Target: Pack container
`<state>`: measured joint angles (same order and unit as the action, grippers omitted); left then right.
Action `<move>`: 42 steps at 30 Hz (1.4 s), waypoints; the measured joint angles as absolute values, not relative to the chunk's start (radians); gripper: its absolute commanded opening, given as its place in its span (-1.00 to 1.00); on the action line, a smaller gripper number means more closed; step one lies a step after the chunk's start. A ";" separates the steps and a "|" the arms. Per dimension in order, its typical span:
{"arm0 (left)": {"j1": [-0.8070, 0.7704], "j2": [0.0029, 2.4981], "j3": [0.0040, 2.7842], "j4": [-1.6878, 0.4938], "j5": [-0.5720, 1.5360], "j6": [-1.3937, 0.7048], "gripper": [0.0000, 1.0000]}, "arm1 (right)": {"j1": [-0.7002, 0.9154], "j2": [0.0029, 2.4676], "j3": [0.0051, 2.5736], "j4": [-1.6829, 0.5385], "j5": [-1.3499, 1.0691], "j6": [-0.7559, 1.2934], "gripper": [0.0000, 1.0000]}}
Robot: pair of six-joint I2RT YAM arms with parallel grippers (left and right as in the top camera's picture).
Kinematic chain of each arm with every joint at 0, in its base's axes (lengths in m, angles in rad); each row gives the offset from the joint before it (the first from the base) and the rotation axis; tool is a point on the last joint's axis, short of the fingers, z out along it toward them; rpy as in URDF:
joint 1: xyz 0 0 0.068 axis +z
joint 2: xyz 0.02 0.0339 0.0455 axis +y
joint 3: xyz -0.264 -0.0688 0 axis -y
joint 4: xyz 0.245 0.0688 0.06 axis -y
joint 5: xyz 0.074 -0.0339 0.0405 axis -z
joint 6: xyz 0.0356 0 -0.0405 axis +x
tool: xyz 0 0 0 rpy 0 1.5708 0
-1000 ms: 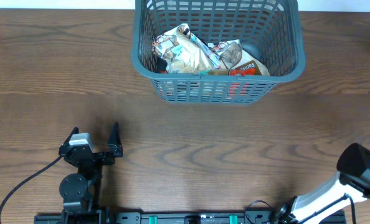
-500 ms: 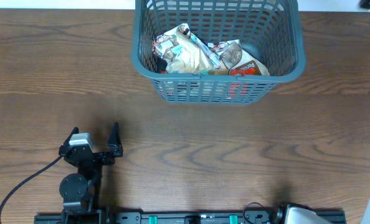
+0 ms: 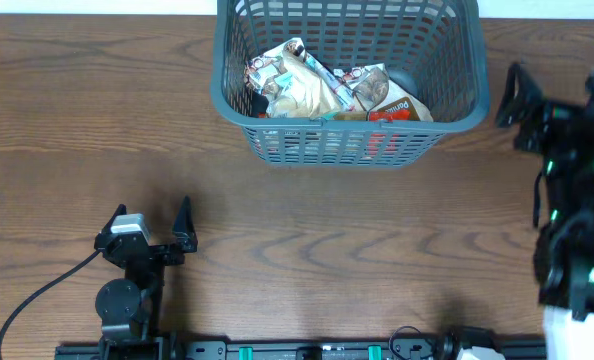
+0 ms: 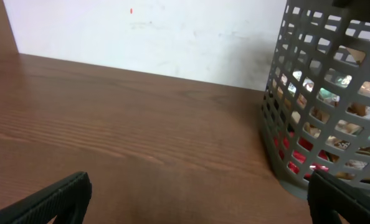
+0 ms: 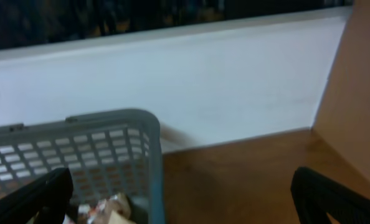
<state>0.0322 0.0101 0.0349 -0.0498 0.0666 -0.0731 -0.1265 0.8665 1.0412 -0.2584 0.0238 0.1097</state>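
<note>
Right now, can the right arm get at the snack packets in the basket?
Probably yes. The open right gripper is just beside the right rim of the basket, the basket is open on top, and nothing covers the snack packets.

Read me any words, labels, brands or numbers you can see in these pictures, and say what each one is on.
No text here can be read for certain.
On the brown-and-red packet in the container: white lettering, too small and blurred to read.
On the other snack packets: printed patterns, nothing legible.
In both wrist views: the contents behind the lattice are blurred, no text shows.
</note>
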 measured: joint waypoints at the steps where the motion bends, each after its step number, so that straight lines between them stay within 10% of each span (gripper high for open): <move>1: 0.032 0.010 0.035 -0.050 0.067 -0.073 0.97 | -0.126 0.822 0.977 -0.215 0.024 0.103 0.99; 19: 0.032 0.010 0.035 -0.049 0.067 -0.073 0.97 | -0.041 0.389 0.262 0.134 0.027 0.053 0.98; 42: 0.032 0.010 0.035 -0.049 0.067 -0.071 0.97 | -0.034 0.167 0.031 0.146 0.026 0.041 0.98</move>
<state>0.0322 0.0101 0.0345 -0.0490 0.0666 -0.0708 -0.0341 0.1669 0.0307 0.1455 0.0261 0.0406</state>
